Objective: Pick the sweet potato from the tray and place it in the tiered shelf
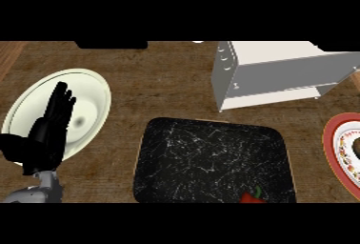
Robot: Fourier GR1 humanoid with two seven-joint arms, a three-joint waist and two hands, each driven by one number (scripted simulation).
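Observation:
A black marbled tray point(211, 157) lies in the middle of the wooden counter. At its lower edge a small red thing with a green stem point(252, 198) shows only in part. I see nothing that I can name as the sweet potato. The white tiered shelf point(281, 71) stands at the upper right, beyond the tray's far corner. My left hand point(49, 128) rests open at the far left, fingers straight and pointing up, over a cream plate. My right hand does not show.
The cream plate point(91, 90) lies at the left under my left hand. A red-rimmed patterned plate point(334, 143) sits at the right edge with a dark thing point(355, 146) on it, cut off by the view.

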